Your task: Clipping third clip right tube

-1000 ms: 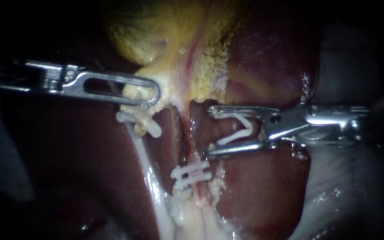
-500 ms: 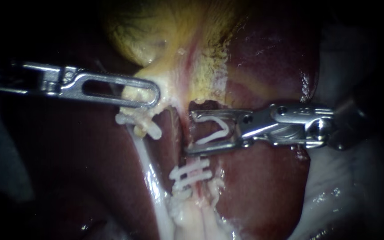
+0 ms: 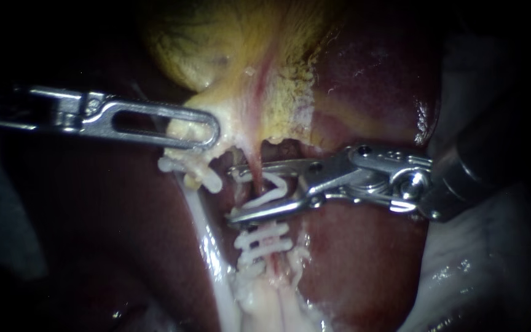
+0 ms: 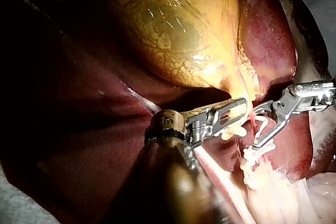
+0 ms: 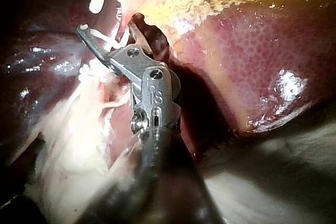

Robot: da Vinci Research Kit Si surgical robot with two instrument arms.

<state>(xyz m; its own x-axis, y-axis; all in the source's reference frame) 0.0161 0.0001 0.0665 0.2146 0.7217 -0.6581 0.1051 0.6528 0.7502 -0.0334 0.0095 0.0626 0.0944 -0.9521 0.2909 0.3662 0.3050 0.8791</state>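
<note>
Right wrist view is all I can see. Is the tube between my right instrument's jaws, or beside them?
Observer: Between them. In the endoscope view the right tube runs between the jaws of the right instrument, which hold a clip that is not yet closed.
Operator: Where are the other clips?
Observer: Just under the lower jaw, two clips sit across the same tube. I cannot tell whether the jaw touches them.
Operator: And my left instrument?
Observer: The left instrument grips the pale lower edge of the gallbladder, beside the tube and apart from the right jaws.
</note>
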